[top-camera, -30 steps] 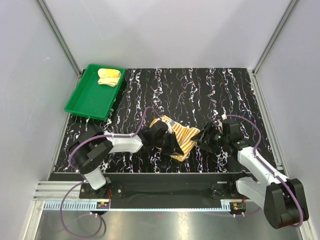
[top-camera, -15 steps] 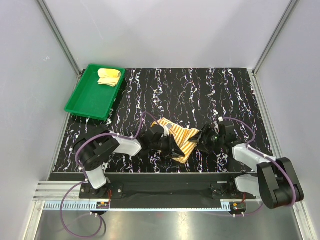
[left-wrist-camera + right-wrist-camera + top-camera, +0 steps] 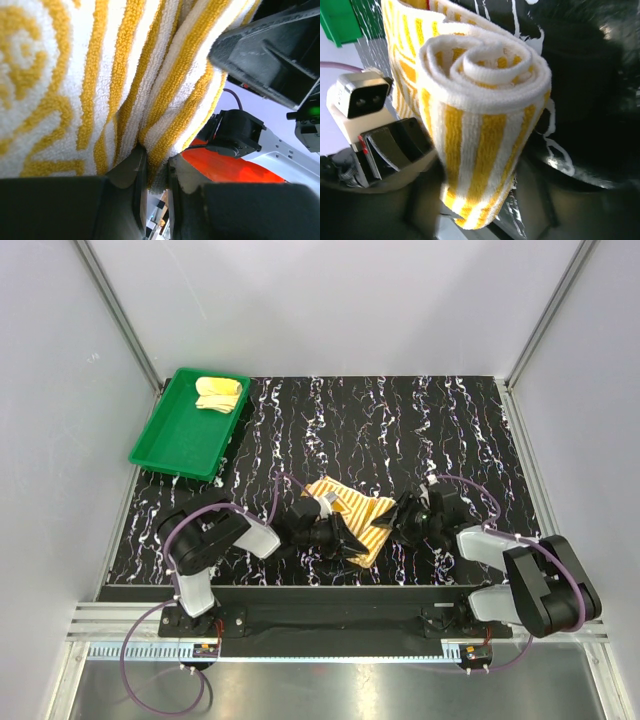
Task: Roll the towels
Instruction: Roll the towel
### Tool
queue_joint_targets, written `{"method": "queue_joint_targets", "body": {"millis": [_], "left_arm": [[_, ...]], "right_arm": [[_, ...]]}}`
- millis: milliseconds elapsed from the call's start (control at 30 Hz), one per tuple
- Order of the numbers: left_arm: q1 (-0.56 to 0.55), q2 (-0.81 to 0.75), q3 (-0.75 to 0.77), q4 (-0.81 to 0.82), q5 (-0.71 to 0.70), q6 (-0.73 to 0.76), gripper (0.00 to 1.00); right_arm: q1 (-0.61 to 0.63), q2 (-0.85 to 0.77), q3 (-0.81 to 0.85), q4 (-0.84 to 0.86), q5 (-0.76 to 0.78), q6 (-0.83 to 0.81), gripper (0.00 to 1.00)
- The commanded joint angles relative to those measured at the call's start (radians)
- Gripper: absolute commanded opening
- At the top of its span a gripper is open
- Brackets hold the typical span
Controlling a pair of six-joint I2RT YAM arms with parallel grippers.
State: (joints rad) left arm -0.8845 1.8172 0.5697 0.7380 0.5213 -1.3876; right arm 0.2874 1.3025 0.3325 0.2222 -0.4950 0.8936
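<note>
The striped towel [image 3: 352, 512] lies partly rolled near the table's front, between my two grippers. My left gripper [image 3: 343, 539] is at its near left side and is shut on a fold of the towel's edge [image 3: 165, 150], which is pinched between the jaws [image 3: 157, 172]. My right gripper [image 3: 402, 516] is at the towel's right end. There the spiral roll end [image 3: 485, 70] sits between its wide-apart fingers [image 3: 480, 200], with a sliver of table showing beside the right finger. The plain pale yellow towel [image 3: 218, 393] lies rolled in the green tray [image 3: 175, 440].
The green tray sits at the back left of the black marbled table [image 3: 400, 430]. White enclosure walls stand on three sides. Purple cables loop over both arms near the front edge.
My right arm has folded lower and its gripper has moved left onto the roll's end, its jaws narrowing a little. My left gripper has drawn slightly nearer, still holding the towel.
</note>
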Motion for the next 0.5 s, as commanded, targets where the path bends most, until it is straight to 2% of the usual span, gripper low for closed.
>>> {"method": "queue_joint_targets", "body": {"millis": [0, 100, 267, 300, 400, 433, 467], "left_arm": [[0.004, 0.016, -0.016, 0.098, 0.025, -0.034, 0.0], [0.005, 0.022, -0.027, 0.107, 0.023, -0.042, 0.0], [0.007, 0.024, -0.039, 0.12, 0.022, -0.05, 0.01], [0.007, 0.021, -0.039, 0.118, 0.023, -0.05, 0.1], [0.007, -0.013, -0.027, 0.043, 0.014, -0.005, 0.27], [0.007, -0.048, -0.01, -0.05, -0.003, 0.043, 0.35], [0.005, -0.068, -0.002, -0.104, -0.015, 0.068, 0.37]], "right_arm": [[0.039, 0.026, 0.003, 0.066, 0.013, 0.013, 0.56], [0.042, 0.03, 0.011, 0.062, 0.015, 0.01, 0.42], [0.047, 0.017, 0.042, -0.027, 0.038, -0.022, 0.36], [0.045, 0.012, 0.048, -0.047, 0.042, -0.03, 0.36], [0.047, 0.004, 0.092, -0.145, 0.064, -0.065, 0.36], [0.048, 0.003, 0.12, -0.2, 0.073, -0.088, 0.36], [0.048, 0.001, 0.135, -0.217, 0.078, -0.099, 0.36]]}}
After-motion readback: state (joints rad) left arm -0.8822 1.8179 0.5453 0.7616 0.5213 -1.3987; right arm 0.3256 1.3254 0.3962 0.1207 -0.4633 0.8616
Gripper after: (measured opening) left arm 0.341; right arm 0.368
